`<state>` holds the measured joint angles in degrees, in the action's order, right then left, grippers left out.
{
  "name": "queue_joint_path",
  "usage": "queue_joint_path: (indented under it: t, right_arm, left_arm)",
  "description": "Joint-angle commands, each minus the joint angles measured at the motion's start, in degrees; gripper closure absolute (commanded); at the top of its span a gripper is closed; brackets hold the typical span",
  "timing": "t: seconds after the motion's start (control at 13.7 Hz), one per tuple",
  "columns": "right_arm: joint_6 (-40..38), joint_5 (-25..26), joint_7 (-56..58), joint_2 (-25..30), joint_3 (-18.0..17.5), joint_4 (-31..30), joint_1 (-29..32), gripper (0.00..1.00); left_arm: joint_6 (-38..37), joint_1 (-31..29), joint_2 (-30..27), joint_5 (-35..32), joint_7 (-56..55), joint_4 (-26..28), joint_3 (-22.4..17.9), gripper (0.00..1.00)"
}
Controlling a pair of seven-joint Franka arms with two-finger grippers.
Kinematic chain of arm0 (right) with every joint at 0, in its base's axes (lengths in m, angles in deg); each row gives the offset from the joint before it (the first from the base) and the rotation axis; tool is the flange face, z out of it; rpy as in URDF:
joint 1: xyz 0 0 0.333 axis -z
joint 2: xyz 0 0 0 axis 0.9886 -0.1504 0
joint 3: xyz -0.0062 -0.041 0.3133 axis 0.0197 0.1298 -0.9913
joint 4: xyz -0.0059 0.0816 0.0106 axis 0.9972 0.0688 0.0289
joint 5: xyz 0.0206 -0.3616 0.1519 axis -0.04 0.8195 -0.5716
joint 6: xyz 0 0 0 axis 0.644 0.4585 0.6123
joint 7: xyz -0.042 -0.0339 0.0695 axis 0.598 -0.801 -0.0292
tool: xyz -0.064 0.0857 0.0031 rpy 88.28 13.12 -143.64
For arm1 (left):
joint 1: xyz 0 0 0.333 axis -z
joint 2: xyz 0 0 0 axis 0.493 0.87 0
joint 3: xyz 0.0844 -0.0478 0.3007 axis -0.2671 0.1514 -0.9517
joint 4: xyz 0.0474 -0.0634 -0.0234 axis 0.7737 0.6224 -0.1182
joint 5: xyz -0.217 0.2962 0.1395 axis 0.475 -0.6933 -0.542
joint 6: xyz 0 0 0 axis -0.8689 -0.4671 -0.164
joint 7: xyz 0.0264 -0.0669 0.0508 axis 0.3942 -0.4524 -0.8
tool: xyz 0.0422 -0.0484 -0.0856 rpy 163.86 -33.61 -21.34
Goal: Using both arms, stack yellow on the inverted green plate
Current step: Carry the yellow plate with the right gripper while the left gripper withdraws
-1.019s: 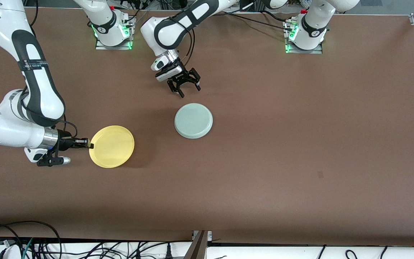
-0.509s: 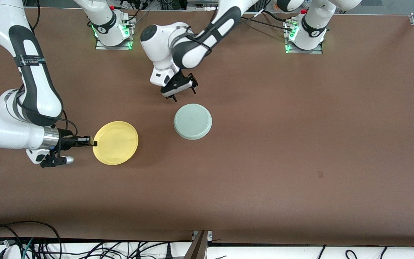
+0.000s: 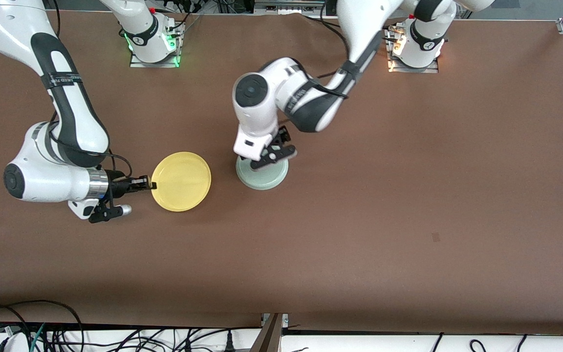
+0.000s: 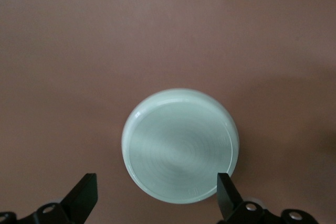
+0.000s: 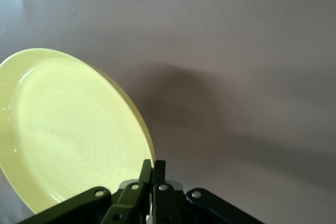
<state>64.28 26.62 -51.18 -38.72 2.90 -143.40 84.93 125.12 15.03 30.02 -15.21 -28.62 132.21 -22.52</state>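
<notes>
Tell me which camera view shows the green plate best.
The left wrist view: it looks straight down on the whole green plate, lying upside down between the open left gripper's fingertips. The front view shows it partly covered by that gripper. The right wrist view shows only the yellow plate.

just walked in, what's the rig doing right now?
Two-arm plate stacking, mid-run. The right gripper is shut on the rim of the yellow plate, holding it off the table, toward the right arm's end. The green plate lies upside down on the table. The left gripper is over it with jaws open wide and nothing in them. The yellow plate is beside the green one, not yet on it.
</notes>
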Motion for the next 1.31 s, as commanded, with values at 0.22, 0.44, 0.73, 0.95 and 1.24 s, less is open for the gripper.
queue_joint_path:
  t: [0.22,0.44,0.73,0.95,1.24]
  right_arm:
    - [5.93,-1.11,-11.33,0.41,-0.22,-2.35,-8.66,1.0]
    - [11.48,-1.11,-17.32,0.06,-0.22,-4.64,-15.16,1.0]
    - [14.74,-1.11,-25.15,-1.34,-0.22,-4.99,-21.94,1.0]
    - [16.75,-1.11,-25.6,-0.04,-0.3,-9.45,-22.65,1.0]
    - [23.7,-1.11,-25.6,0.32,-1.8,-14.22,-22.65,1.0]
  left_arm:
    - [-9.68,-11.77,-8.78,4.4,19.24,1.5,0.67,0.0]
    - [-13.63,-15.12,-12.56,3.7,27.08,1.94,0.41,0.0]
    - [-21.01,-19.51,-18.62,1.69,36.57,2.38,-0.12,0.0]
    - [-23.66,-23.82,-23.02,0.97,43.69,3.34,-0.2,0.0]
    - [-26.03,-26.54,-27.68,-3.5,50.63,6.42,-0.21,0.0]
